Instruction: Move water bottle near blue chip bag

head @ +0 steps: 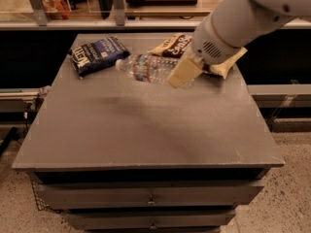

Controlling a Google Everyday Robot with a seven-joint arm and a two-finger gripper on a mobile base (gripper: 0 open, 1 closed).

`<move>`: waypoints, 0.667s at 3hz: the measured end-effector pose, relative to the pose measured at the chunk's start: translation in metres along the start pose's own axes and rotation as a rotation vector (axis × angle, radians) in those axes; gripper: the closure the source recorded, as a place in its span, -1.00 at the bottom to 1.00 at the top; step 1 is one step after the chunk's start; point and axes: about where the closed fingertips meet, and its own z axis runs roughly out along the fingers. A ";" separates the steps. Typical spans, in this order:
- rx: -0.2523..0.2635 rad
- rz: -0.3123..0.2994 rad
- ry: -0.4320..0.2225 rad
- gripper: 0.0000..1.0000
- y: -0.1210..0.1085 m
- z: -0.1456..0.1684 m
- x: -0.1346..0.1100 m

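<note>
Where the grey table meets its drawers at 6 o'clock, the top is bare. Toward 1 o'clock of the table centre, the gripper is clamped on the base end of the water bottle. The bottle lies horizontal, white cap pointing to 9 o'clock. The blue chip bag lies just beside the cap, at 10 o'clock of it. A yellow-and-brown chip bag lies at 12 o'clock of the bottle, partly behind the arm.
</note>
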 end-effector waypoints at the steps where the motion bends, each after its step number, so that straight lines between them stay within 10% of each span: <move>1: 0.016 0.005 -0.005 1.00 -0.006 -0.011 -0.001; 2: 0.056 0.041 -0.046 1.00 -0.027 -0.002 -0.005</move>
